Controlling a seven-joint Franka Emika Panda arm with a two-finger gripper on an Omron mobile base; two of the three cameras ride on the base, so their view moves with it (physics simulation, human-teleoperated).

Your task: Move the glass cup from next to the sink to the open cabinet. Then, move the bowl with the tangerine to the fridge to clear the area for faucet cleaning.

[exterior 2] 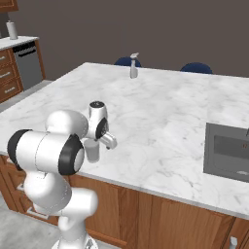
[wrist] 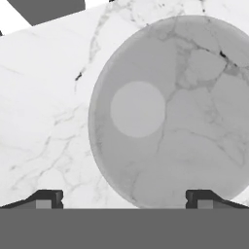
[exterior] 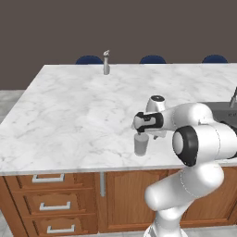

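Observation:
The glass cup (exterior: 141,144) (exterior 2: 92,151) stands upright on the white marble counter (exterior: 83,111), close to its front edge and left of the sink (exterior: 225,115) (exterior 2: 226,151). My gripper (exterior: 140,135) (exterior 2: 92,141) hangs just beside and above the cup, pointing down, its jaws open with nothing between them. From the hand view I look straight down into the cup (wrist: 170,112), whose rim sits a little off-centre from my gripper (wrist: 124,199). The faucet (exterior: 233,98) shows at the sink's far side. The bowl with the tangerine, the open cabinet and the fridge are out of view.
A slim grey pump dispenser (exterior: 106,62) (exterior 2: 133,65) stands at the counter's far edge. Blue chair backs (exterior: 89,59) line the far side. Wooden drawers with silver handles (exterior: 48,204) sit below the front edge. A dishwasher (exterior 2: 28,63) stands at far left.

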